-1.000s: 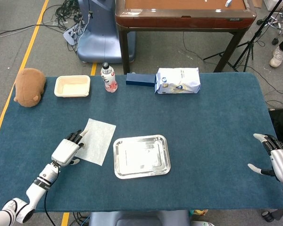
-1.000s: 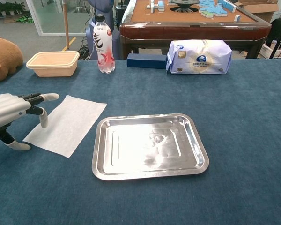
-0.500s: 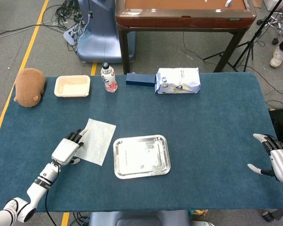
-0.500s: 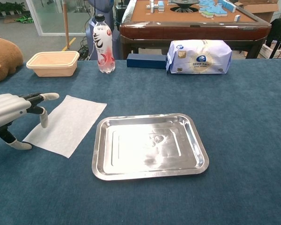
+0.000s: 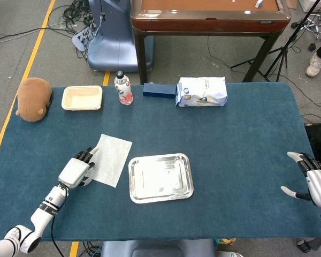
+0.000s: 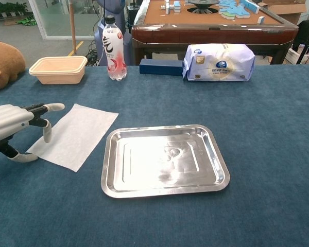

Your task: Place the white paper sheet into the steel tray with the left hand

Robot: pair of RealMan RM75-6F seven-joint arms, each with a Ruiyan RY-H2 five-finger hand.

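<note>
The white paper sheet lies flat on the blue table, just left of the steel tray, which has nothing in it. My left hand is at the sheet's left edge. Its fingers reach over that edge and the thumb lies by the near-left corner; the sheet stays flat and is not lifted. My right hand is held open above the table's far right edge, well away from both, and shows only in the head view.
Along the back of the table stand a brown plush toy, a beige food box, a drink bottle, a dark blue box and a white tissue pack. A wooden table stands behind.
The left hand has closed slightly, and the sheet has shifted a little to the right. The right hand has not moved.
</note>
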